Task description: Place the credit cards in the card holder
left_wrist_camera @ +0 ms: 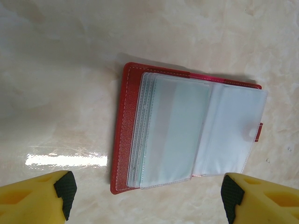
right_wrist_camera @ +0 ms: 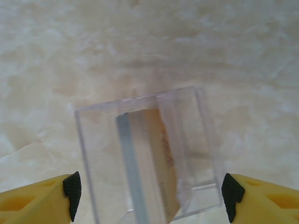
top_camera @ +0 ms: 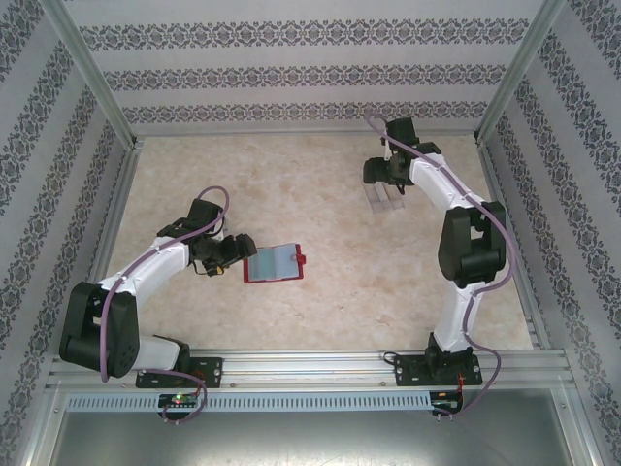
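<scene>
Item 1. Your left gripper (top_camera: 240, 254) stands low over the left half of the counter (top_camera: 320, 320). Its jaws are wide apart and nothing is between them.

Item 2. A red wallet (top_camera: 275, 263) lies flat and opened just to the right of that gripper, close to its fingertips. From the left wrist view, the wallet (left_wrist_camera: 122, 140) sits just ahead of the gripper (left_wrist_camera: 148, 193). Its near edge falls between the two black-tipped fingers (left_wrist_camera: 65, 189) and neither finger touches it.

Item 3. The credit cards (left_wrist_camera: 170, 133) are inside the clear plastic holder. The wallet's top sleeve is empty, with only a pale teal tint. You cannot tell how many cards there are.

Item 4. The card holder (top_camera: 385, 201) is clear plastic and stands on the counter at the far right, well apart from the wallet. From the right wrist view, a whitish-grey strip (right_wrist_camera: 133, 172) runs inside the holder (right_wrist_camera: 187, 140).

Item 5. Your right gripper (top_camera: 385, 187) hangs directly over the holder with its jaws spread wide. From the right wrist view, the holder's near end lies between the fingertips of the gripper (right_wrist_camera: 149, 193). You cannot tell whether they touch it.
</scene>
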